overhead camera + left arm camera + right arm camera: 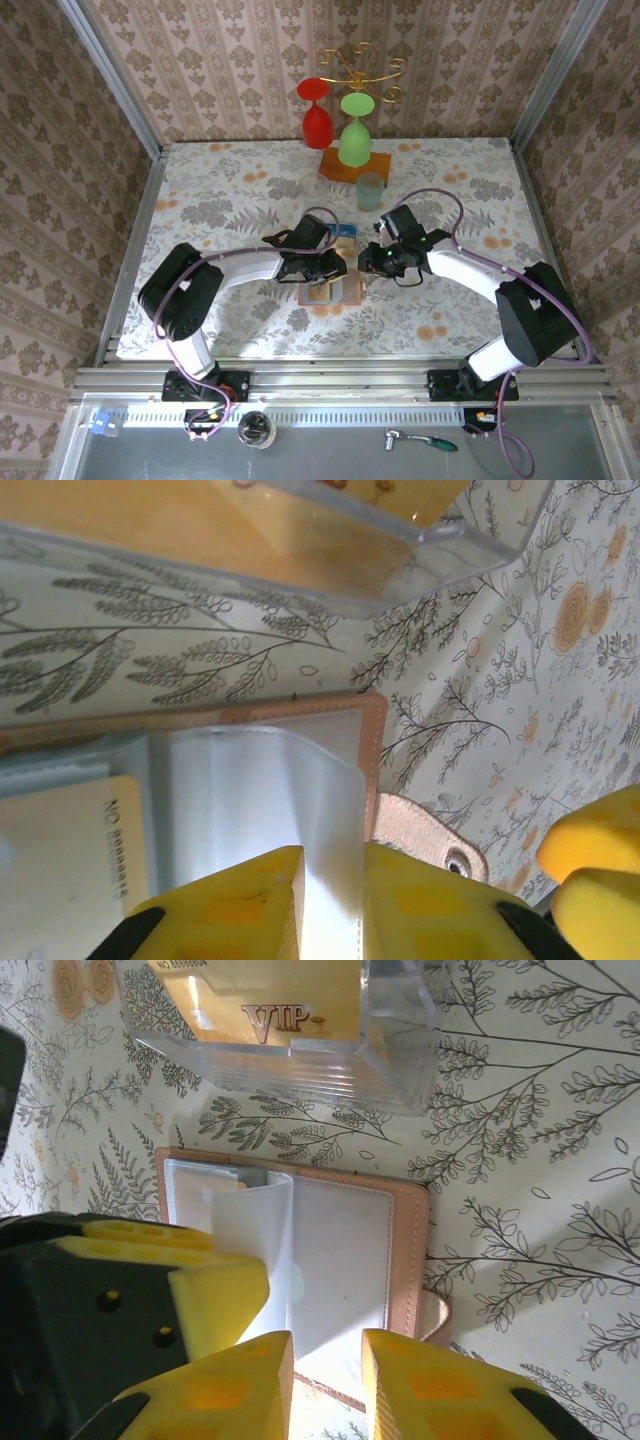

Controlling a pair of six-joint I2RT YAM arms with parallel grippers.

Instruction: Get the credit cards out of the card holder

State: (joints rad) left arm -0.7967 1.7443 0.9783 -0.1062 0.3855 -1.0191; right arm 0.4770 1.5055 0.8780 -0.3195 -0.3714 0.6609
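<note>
Tan leather card holder (pixel 408 1260) lies open on the tabletop (pixel 540 1160), pale pockets up; my left fingers (pixel 240 905) are parted around its lifted clear leaf; my right fingers (pixel 430 1390) hover part open above the holder, gripping nothing.

Orange-gold plastic card (pixel 250 1000) inside the clear acrylic box (pixel 400 1050): marked "VIP" in dark serif capitals. A line starting "NO" and a row of 8s runs along its upper edge, partly cut off.

Pale yellow plastic card (pixel 60 860) in the tan leather bifold card holder (pixel 373 760): printed "NO" followed by digits, mostly 8s; final figures unclear.
</note>
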